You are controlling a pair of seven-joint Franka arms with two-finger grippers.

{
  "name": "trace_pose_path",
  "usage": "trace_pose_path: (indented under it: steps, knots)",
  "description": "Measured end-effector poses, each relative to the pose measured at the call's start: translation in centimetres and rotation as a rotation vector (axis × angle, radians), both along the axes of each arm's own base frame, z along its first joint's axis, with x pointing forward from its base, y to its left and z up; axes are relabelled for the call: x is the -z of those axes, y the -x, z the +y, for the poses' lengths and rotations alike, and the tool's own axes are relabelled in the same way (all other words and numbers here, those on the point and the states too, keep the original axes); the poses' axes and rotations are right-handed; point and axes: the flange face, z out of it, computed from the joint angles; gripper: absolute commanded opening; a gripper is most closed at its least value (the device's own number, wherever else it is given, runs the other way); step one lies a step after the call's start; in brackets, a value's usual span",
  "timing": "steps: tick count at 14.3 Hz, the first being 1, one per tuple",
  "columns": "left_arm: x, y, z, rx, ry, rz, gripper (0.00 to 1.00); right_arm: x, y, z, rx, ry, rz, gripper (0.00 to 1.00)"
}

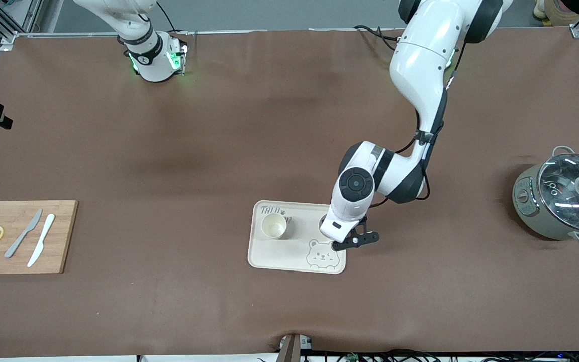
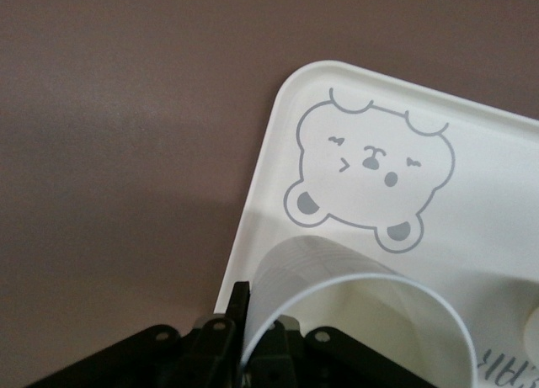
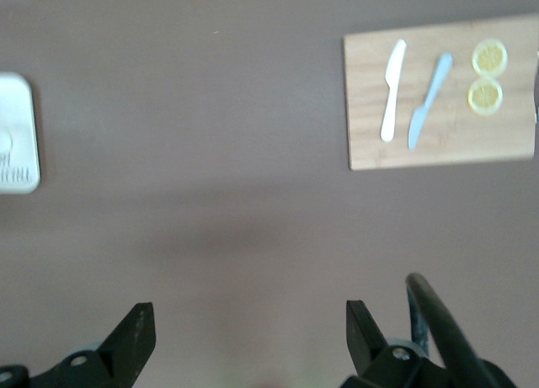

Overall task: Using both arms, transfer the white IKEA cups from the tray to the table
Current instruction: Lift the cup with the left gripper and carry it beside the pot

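One white cup (image 1: 273, 226) stands upright on the bear-printed tray (image 1: 294, 259), toward the right arm's end of it. My left gripper (image 2: 253, 325) is over the tray's other end, shut on the wall of the second white cup (image 2: 354, 308), with one finger outside the rim and one inside. In the front view the left arm's hand hides most of this cup (image 1: 322, 219). I cannot tell whether it rests on the tray (image 2: 497, 194) or hangs just above it. My right gripper (image 3: 248, 333) is open and empty, high above bare table, and is moving.
A wooden cutting board (image 1: 18, 236) with two knives and two lemon slices lies at the right arm's end. A grey-green cooker pot (image 1: 561, 201) with a glass lid stands at the left arm's end. The board also shows in the right wrist view (image 3: 438, 102).
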Motion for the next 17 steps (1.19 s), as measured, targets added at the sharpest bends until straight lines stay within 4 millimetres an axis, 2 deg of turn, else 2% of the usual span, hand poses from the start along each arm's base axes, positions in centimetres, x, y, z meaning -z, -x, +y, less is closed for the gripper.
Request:
trace_pose_path:
  steps: [3, 5, 7, 9, 10, 12, 13, 14, 15, 17]
  knots:
    - [-0.5, -0.6, 0.8, -0.012, -0.006, -0.011, 0.0, 0.1, -0.1, 2.5, 0.112, 0.0, 0.022, 1.0]
    - [-2.7, -1.8, 2.9, -0.018, -0.011, -0.012, 0.0, 0.0, -0.2, 3.0, 0.058, 0.002, 0.014, 1.0]
    - [-7.3, -2.6, 6.6, 0.039, -0.025, 0.033, 0.0, -0.2, -0.4, 2.3, -0.052, 0.004, -0.018, 1.0]
    - [-12.4, -3.0, 11.0, 0.082, -0.03, 0.079, 0.0, -0.4, -0.5, 0.7, -0.102, 0.005, -0.045, 1.0]
    - [-14.3, -3.1, 13.1, 0.094, -0.029, 0.095, 0.0, -0.5, -0.6, 0.1, -0.107, 0.005, -0.06, 1.0]
    - [-16.5, -3.2, 17.0, 0.092, -0.026, 0.118, 0.0, -0.6, -1.2, 0.0, -0.121, 0.003, -0.099, 1.0]
    - [-17.1, -3.2, 19.4, 0.09, -0.023, 0.122, 0.0, -0.2, -1.7, 0.3, -0.13, 0.001, -0.102, 1.0]
    - [-17.8, -3.2, 22.6, 0.109, -0.019, 0.124, 0.0, 0.4, -2.2, 0.8, -0.139, -0.002, -0.099, 1.0]
    - [-18.6, -3.1, 27.2, 0.142, -0.009, 0.112, 0.0, 0.9, -2.6, 1.5, -0.152, -0.005, -0.095, 1.0]
    - [-19.0, -1.3, 39.1, 0.176, 0.008, 0.031, 0.0, 1.7, -3.2, 3.3, -0.184, -0.009, -0.085, 1.0]
